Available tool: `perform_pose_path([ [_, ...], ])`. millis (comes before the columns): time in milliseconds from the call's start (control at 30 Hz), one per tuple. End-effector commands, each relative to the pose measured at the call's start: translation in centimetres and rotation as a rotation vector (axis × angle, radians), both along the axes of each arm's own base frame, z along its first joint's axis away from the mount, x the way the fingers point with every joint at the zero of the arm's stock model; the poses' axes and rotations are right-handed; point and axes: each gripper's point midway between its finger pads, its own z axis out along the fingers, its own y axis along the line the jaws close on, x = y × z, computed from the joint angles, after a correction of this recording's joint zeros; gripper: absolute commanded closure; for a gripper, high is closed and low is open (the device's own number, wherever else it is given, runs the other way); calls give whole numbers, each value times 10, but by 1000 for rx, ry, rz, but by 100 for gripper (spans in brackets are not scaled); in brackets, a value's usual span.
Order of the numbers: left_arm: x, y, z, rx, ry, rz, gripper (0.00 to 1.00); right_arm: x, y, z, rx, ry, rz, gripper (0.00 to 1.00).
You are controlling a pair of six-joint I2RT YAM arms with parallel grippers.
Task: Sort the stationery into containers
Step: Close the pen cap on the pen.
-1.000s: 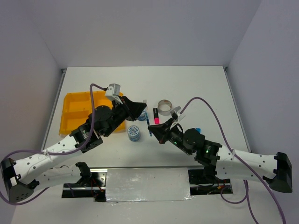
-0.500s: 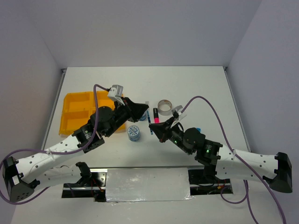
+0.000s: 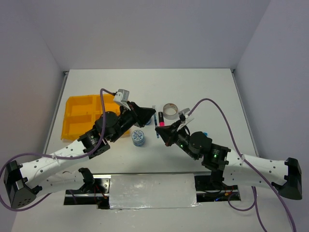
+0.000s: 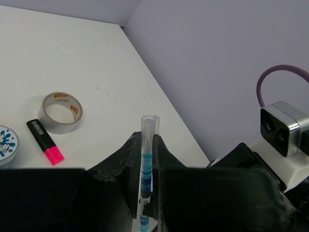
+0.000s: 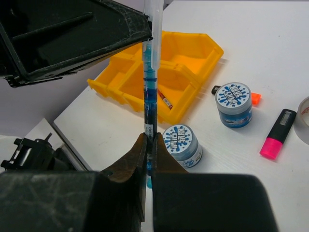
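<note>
Two white robot arms are meeting over the middle of a white table (image 3: pixel 203 87). Both are gripping the same slim blue pen with a clear cap (image 5: pixel 148 92), which is being held above the tabletop between them. The left gripper (image 4: pixel 146 147) is pinching the clear-capped end, with its black fingers closed tight against it. The right gripper (image 5: pixel 148 145) is clamping the blue barrel further along, its fingers also pressed onto the pen with no gap showing.

A yellow-orange plastic tray (image 5: pixel 193 53), divided into rectangular compartments, is sitting on the left side of the table. A red pen (image 5: pixel 164 100) is lying in one compartment. A round blue-and-white patterned jar (image 5: pixel 180 142) is standing on the table near the tray's edge, below the held pen. A second matching jar (image 5: pixel 233 101) is standing a little further off. Near it, a pink highlighter with a black cap (image 5: pixel 275 133) is lying flat, just beside a grey ring of tape (image 4: pixel 60 111).
</note>
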Motion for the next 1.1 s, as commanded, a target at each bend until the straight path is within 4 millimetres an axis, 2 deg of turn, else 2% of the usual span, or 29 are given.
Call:
perform_pose_path([
  [0, -7, -5, 11, -37, -41, -41, 100, 7, -1, 46, 119, -34, -55, 100],
  [300, -9, -6, 4, -24, -40, -56, 100, 15, -7, 77, 193, -73, -104, 100],
  [533, -17, -13, -6, 19, -61, -122, 100, 18, -5, 106, 171, -158, -98, 100],
  [667, -22, -20, -16, 73, -60, -168, 100, 22, -12, 120, 136, -218, -112, 100],
  [700, -22, -20, -19, 83, -59, -172, 100, 17, -11, 124, 139, -234, -86, 100],
  [767, -23, -18, -19, 88, -62, -170, 100, 13, -5, 122, 115, -260, -41, 100],
  [833, -25, -17, -15, 91, -77, -177, 99, 4, 8, 111, 72, -282, 42, 100],
  [867, -26, -18, -7, 84, -93, -188, 92, 4, 12, 104, 59, -273, 54, 100],
  [967, -31, -21, 10, 83, -135, -219, 81, 6, 19, 82, 13, -234, 64, 100],
  [1033, -32, -20, 18, 82, -160, -224, 79, 5, 21, 79, 16, -230, 70, 100],
  [1067, -33, -17, 25, 72, -173, -220, 82, 5, 21, 77, 10, -225, 70, 100],
])
